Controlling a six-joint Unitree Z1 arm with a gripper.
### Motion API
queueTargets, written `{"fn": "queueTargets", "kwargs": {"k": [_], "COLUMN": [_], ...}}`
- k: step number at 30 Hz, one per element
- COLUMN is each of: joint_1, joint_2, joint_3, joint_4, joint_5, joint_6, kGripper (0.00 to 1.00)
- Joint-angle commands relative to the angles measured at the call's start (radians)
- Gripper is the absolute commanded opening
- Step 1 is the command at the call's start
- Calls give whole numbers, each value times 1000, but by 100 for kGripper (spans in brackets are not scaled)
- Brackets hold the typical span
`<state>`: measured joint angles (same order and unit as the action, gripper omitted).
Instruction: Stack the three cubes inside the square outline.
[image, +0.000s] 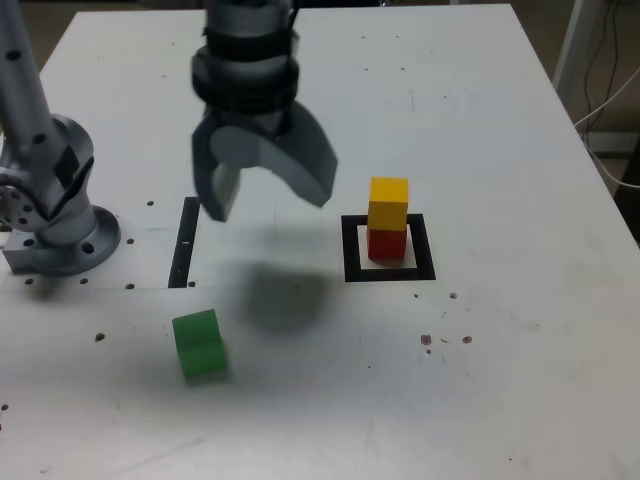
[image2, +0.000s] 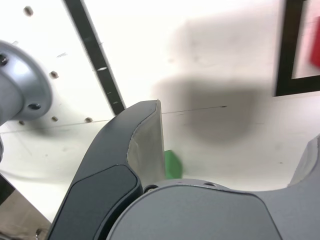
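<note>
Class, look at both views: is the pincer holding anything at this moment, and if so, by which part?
Nothing is held. The pincer hangs open and empty above the table, apart from the green cube.

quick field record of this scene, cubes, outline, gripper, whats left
stack: yellow cube sits on red cube, inside the square outline
loose cube: green cube lies on the table, apart from the outline, toward the exterior view's left
gripper: gripper open and empty, above the table between green cube and stack
left to do: green cube not yet on the stack
</note>
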<state>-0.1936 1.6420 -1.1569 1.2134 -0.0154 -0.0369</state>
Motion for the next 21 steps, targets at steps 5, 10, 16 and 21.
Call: {"fn": "queueTargets", "kwargs": {"k": [5,10,16,21], "joint_1": [-92,-168,-260,-324], "joint_2": [-25,-31,-32,-29], "joint_3": [64,100,112,118], "joint_4": [-30,-50,-61,-67], "joint_5": [-18,-37,-55,-75], "joint_6": [-88,-140,-199,-265], "kGripper": [100,100,100,100]}}
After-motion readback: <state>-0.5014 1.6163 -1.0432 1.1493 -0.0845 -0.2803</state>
